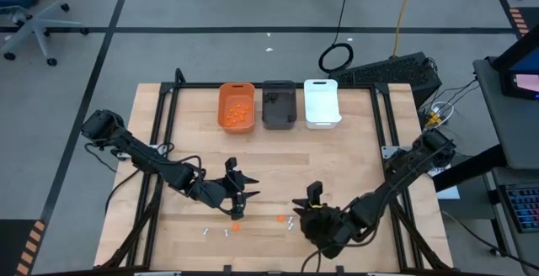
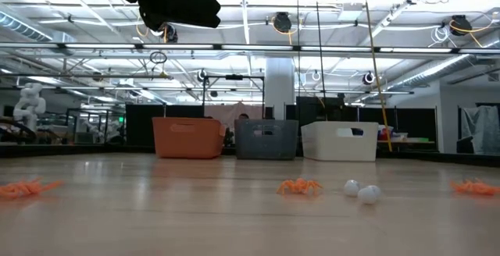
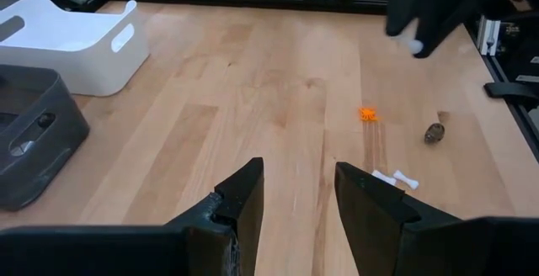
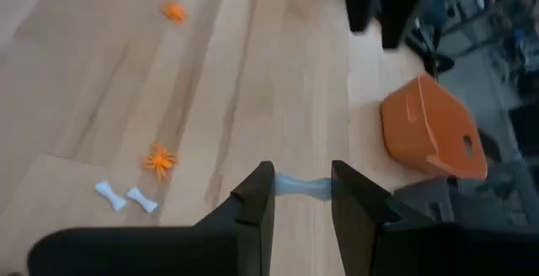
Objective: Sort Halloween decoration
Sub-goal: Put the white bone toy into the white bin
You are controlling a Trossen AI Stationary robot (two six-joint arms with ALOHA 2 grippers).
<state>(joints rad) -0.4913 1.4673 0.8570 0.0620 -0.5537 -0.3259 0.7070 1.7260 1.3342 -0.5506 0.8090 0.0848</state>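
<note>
1. Wooden table [image 1: 354, 158] takes up most of the high view, with three bins lined up along the far edge: orange bin [image 1: 237, 106], dark grey bin [image 1: 279, 104], white bin [image 1: 322, 103]. The orange one already has a pile of orange bits in it
2. Left gripper [image 1: 239, 193] hangs over the near middle of the table, fingers [image 3: 244, 200] parted with nothing between them
3. Right gripper [image 1: 313, 210] is close by on the near side, fingers narrowed onto a small white bone [image 4: 303, 188], pinched crosswise
4. Loose Halloween decoration on the near part: orange spider [image 1: 236, 225] right by the left gripper, another orange spider [image 1: 280, 219], two pairs of white bones [image 1: 216, 232], and one dark lump [image 3: 434, 132]
</note>
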